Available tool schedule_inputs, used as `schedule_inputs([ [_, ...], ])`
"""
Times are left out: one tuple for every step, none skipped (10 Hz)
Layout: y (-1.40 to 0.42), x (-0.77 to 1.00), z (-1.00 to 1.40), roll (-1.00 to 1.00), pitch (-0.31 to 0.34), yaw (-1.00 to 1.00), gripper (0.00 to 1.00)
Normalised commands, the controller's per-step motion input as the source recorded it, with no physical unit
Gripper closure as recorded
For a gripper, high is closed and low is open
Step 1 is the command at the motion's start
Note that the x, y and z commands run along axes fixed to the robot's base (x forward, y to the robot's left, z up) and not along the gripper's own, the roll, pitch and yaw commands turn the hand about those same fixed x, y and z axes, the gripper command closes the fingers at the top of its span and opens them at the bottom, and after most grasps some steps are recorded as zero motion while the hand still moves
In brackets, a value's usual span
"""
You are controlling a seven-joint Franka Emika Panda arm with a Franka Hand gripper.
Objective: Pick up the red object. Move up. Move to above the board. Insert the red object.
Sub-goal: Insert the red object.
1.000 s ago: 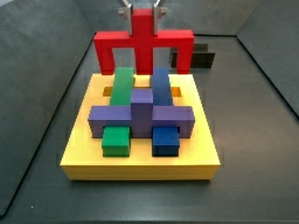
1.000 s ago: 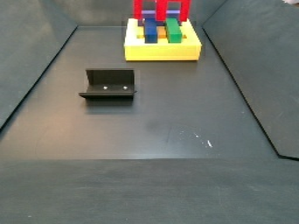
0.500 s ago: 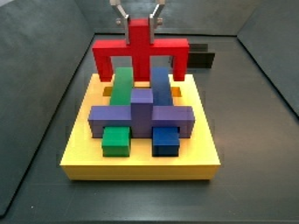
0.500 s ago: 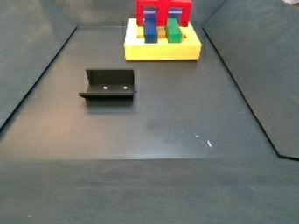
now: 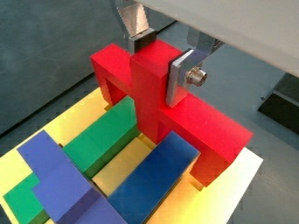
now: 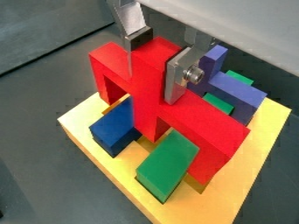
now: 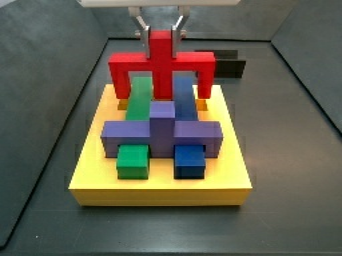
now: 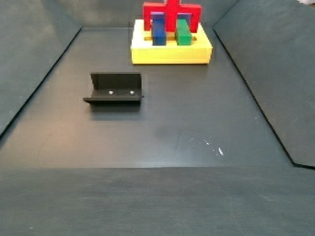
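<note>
Gripper (image 5: 162, 54) clamps red object (image 5: 163, 105) at board's (image 7: 160, 188) far edge

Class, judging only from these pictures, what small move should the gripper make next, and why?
Probably ease straight down a little more. The gripper is shut on the centre post of the red object, whose legs straddle the green block and blue block at the board, seemingly not yet seated.
</note>
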Motion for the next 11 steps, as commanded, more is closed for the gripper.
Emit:
schedule_inputs([
  [0.01, 0.0, -0.18, 0.14, -0.023, 0.0, 1.0],
  [0.01, 0.0, -0.19, 0.15, -0.027, 0.0, 1.0],
  [0.0, 0.0, -0.18, 0.16, -0.034, 0.0, 1.0],
  [0.0, 0.05, -0.16, 0.17, -0.037, 0.0, 1.0],
  [0.0, 0.12, -0.16, 0.19, -0.034, 0.0, 1.0],
  [0.0, 0.15, -0.11, 0.22, -0.013, 0.0, 1.0],
  [0.0, 0.19, -0.09, 0.22, 0.0, 0.0, 1.0],
  [0.0, 0.11, -0.12, 0.21, -0.01, 0.0, 1.0],
  [0.0, 0.06, -0.15, 0.17, -0.03, 0.0, 1.0],
  [0.0, 0.01, -0.16, 0.16, -0.05, 0.0, 1.0],
  [-0.03, 0.0, -0.16, 0.15, -0.047, 0.0, 1.0],
])
